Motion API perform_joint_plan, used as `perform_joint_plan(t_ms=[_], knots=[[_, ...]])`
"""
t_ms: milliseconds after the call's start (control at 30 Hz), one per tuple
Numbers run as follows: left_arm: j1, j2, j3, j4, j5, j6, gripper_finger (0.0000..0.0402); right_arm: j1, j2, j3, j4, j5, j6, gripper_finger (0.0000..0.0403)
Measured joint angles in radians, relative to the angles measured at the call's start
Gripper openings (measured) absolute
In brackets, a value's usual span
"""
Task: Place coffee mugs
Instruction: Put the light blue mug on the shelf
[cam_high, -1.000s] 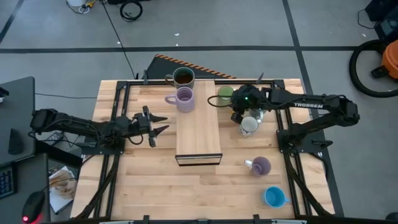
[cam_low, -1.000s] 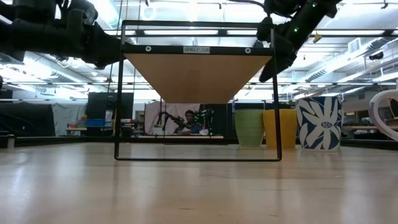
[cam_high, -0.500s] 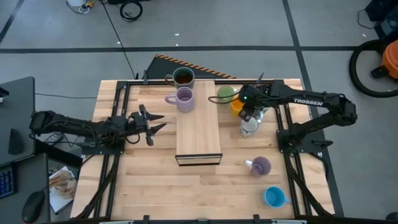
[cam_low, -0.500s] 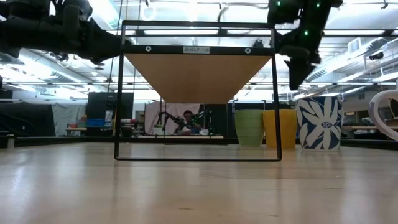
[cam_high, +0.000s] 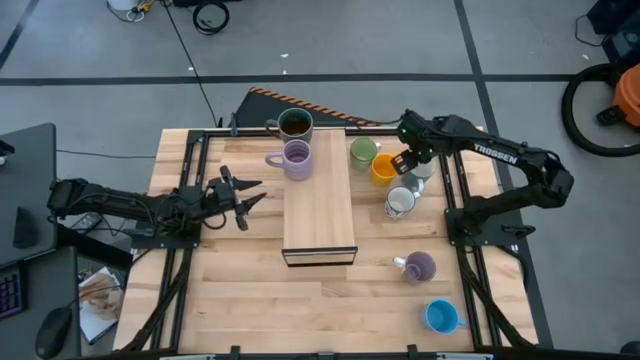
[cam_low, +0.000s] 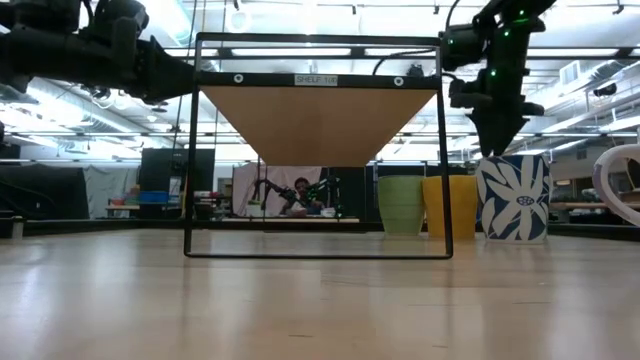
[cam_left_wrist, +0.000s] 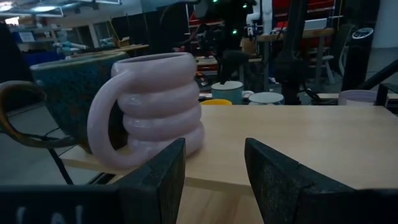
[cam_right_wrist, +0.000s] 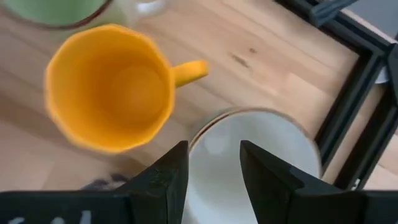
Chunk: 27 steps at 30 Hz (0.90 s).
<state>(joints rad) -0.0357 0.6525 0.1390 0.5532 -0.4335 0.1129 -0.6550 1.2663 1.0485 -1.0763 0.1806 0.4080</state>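
Note:
My right gripper (cam_high: 410, 162) (cam_right_wrist: 214, 180) is open and points down over a grey-blue mug with a white inside. In the low view its fingertips (cam_low: 498, 148) hang just above the rim of a white mug with a blue leaf pattern. Beside this mug stand the orange mug (cam_right_wrist: 107, 87) (cam_high: 383, 168) and the green mug (cam_high: 362, 151). A lilac mug (cam_high: 420, 267) and a blue mug (cam_high: 440, 317) sit nearer. The dark teal mug (cam_high: 295, 123) and a ribbed lilac mug (cam_left_wrist: 155, 102) stand on the shelf's far end. My left gripper (cam_high: 243, 192) (cam_left_wrist: 214, 180) is open, level, left of the shelf.
A wooden shelf on a black wire frame (cam_high: 320, 215) stands mid-table between the arms. Black rails (cam_high: 455, 200) run along the table's sides, and one passes close to the grey-blue mug (cam_right_wrist: 354, 112). Bare wood lies near the front left (cam_high: 240, 300).
My right gripper has swung from above the orange and green mugs toward the table's right and far side, and now hangs over the grey-blue mug. My left gripper has drifted a little toward the far edge. No mug has moved.

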Motion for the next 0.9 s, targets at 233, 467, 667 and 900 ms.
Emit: perform_joint_plan(t_ms=[233,467,667,900], knots=[[0.0,0.0,0.0,0.009,-0.018,0.038,0.0172,-0.017,0.113,0.0,-0.001,-0.034,-0.019,0.0151],[0.0,0.0,0.0,0.019,-0.019,0.042,0.0172,-0.03,0.196,0.0,0.002,-0.038,-0.063,0.0148],[0.0,0.001,0.0,0.019,-0.018,0.056,0.0172,-0.035,0.213,0.0,-0.01,-0.048,-0.11,0.0113],[-0.002,0.002,0.0,0.009,-0.018,0.029,0.0172,-0.034,0.213,-0.001,-0.072,-0.048,-0.302,0.0051]])
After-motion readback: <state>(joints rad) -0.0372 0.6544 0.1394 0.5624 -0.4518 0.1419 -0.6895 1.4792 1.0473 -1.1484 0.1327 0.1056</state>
